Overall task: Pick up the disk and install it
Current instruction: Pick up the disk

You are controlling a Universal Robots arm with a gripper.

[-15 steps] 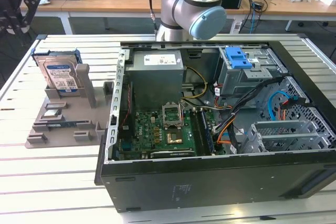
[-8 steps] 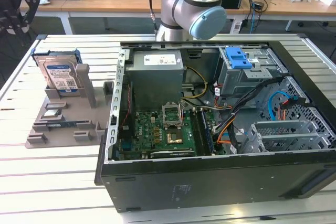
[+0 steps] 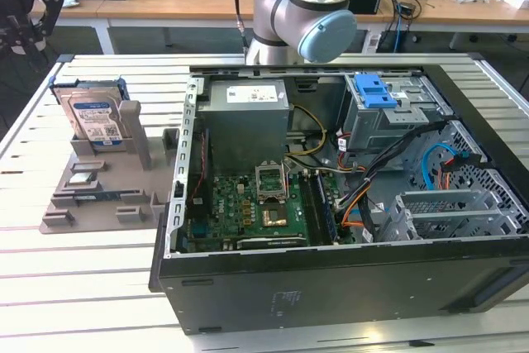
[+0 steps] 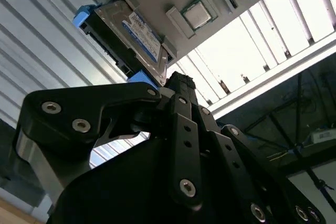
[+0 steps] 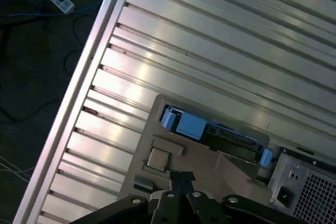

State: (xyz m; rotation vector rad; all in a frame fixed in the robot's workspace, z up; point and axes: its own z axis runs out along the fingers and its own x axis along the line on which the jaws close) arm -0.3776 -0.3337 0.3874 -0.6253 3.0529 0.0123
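One disk (image 3: 93, 117), upright in its grey stand (image 3: 140, 134), looks rigid, weighty, shock-sensitive; its blue side rails (image 4: 84, 17) suit gripping. The gripper (image 4: 177, 81) hangs with jaws clenched, empty.

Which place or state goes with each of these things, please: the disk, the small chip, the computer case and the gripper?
Things:
1. disk
2. chip
3. computer case
4. gripper

Places or states:
A. open, with its circuit board showing
B. standing on edge in the grey holder
C. in the air, holding nothing
D. lying flat on the grey holder

Pairs: 1-B; 2-D; 3-A; 4-C
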